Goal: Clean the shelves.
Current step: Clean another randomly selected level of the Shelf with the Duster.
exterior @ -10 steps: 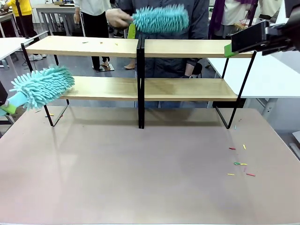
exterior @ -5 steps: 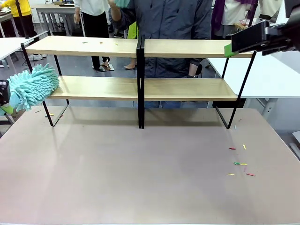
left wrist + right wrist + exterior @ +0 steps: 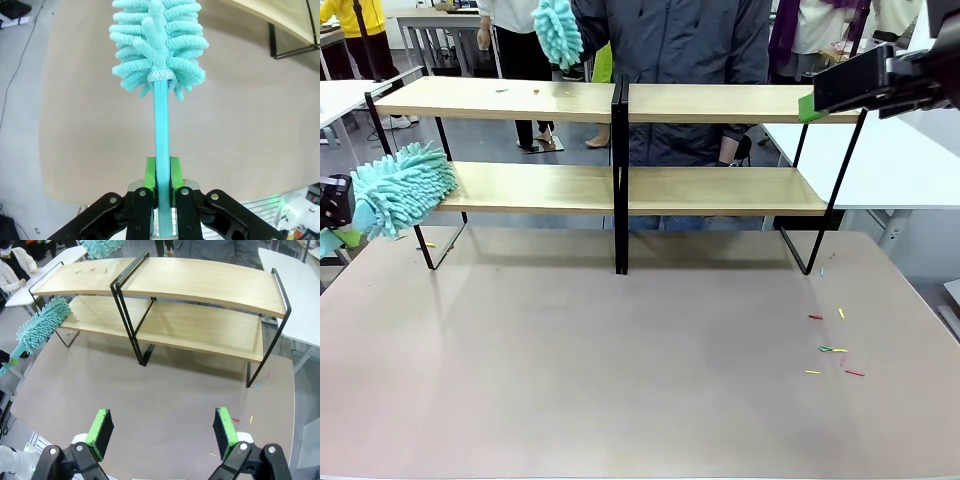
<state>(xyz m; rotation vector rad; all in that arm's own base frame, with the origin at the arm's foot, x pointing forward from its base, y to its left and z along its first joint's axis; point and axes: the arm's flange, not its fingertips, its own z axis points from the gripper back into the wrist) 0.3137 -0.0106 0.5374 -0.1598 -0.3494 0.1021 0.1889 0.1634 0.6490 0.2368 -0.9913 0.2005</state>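
The left fingers [image 3: 163,192] are pinching the thin blue-green handle of a fluffy teal duster [image 3: 400,186]. The fluffy head sticks out past the fingers and sits just beside the left end of the lower left board of the shelves [image 3: 620,180], two racks side by side, each of two long light-wood boards on a thin black metal frame. It may be touching the board's end, but I cannot tell for sure.

Past the shelves, up high, a person holds a second fluffy teal duster [image 3: 558,30] over the top left board. Some tiny bits [image 3: 535,91] lie on that board.

The right fingers [image 3: 165,432] are spread wide apart and hold nothing. They hang high, with the shelves ahead of them and below.

What could go wrong? The duster is held only by its thin handle, so a hard push against the black frame could twist it in the fingers. A fast sweep could also bump the person's duster, or fling bits onto the brownish-pink bench [image 3: 620,380], where small coloured scraps [image 3: 832,349] already lie.
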